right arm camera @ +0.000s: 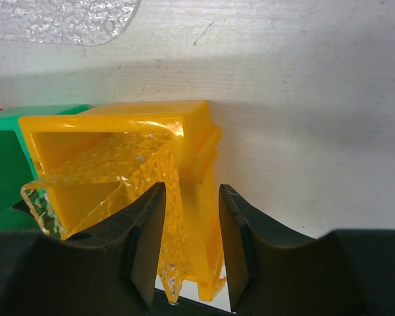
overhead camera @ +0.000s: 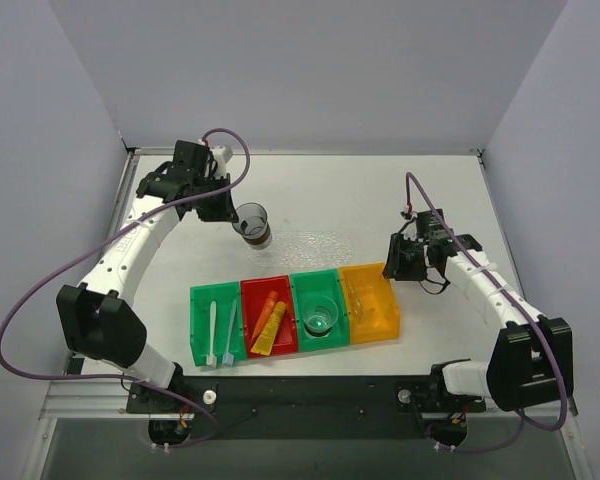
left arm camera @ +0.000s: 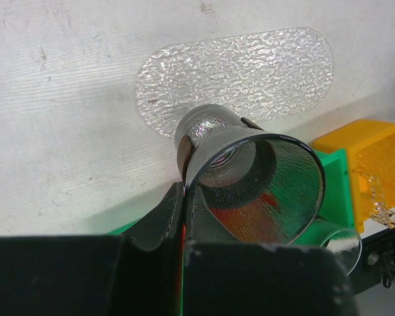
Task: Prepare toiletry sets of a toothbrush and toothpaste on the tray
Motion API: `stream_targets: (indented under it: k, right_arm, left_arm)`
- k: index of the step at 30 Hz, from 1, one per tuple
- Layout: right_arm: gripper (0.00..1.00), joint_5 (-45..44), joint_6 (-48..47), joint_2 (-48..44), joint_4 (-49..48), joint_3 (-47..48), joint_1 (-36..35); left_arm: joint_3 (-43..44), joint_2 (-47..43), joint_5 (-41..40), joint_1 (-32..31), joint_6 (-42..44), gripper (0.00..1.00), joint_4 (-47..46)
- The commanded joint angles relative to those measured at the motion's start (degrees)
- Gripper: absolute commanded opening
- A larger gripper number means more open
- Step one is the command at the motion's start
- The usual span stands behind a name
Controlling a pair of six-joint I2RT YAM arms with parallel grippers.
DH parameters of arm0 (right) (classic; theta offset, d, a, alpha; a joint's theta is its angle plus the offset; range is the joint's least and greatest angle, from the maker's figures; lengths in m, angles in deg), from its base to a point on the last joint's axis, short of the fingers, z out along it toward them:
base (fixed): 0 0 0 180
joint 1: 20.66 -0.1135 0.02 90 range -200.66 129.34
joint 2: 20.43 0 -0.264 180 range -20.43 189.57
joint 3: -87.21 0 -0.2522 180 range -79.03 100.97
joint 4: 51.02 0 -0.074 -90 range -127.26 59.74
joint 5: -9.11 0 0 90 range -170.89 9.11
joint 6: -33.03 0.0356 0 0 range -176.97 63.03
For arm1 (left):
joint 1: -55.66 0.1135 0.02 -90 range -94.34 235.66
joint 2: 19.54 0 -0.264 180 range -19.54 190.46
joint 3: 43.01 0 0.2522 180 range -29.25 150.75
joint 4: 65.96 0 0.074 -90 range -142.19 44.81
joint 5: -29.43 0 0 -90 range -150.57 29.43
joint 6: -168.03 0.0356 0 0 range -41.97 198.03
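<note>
The tray (overhead camera: 315, 243) lies flat on the table behind the bins, with nothing on it; the left wrist view shows it as the tray (left arm camera: 237, 76). Two toothbrushes (overhead camera: 220, 328) lie in the left green bin (overhead camera: 198, 330). One orange and one yellow toothpaste tube (overhead camera: 271, 320) lie in the red bin (overhead camera: 252, 300). My left gripper (overhead camera: 236, 213) (left arm camera: 184, 187) is shut on the rim of a clear cup (overhead camera: 252, 222) (left arm camera: 250, 178), held just left of the tray. My right gripper (overhead camera: 398, 262) (right arm camera: 189, 197) straddles the orange bin's right wall (right arm camera: 201, 171) and the edge of a second clear tray (right arm camera: 118, 164) inside it, fingers still open.
Another clear cup (overhead camera: 320, 318) stands in the right green bin (overhead camera: 302, 285). The orange bin (overhead camera: 370, 300) ends the row of bins near the front edge. Grey walls close the table on three sides.
</note>
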Motion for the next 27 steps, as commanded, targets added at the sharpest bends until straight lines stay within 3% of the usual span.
stream_targets:
  k: [1,8,16,27]
  right_arm:
    - [0.34,3.93,-1.16,2.96,-2.35,-1.69,0.66]
    - [0.32,3.49,-1.51,5.69,-3.76,-1.60,0.83]
    - [0.12,3.49,-0.90,5.17,-3.14,-3.27,0.83]
    - [0.00,0.68,2.00,-2.47,0.81,-6.17,0.48]
  left_arm:
    - [0.12,-1.87,3.98,0.76,-0.07,0.00,-5.61]
    - [0.82,-1.17,4.60,1.46,0.11,0.00,-5.61]
    - [2.32,0.33,5.12,1.82,0.02,0.00,-5.44]
    - [3.11,2.00,6.09,1.99,0.10,0.00,-5.97]
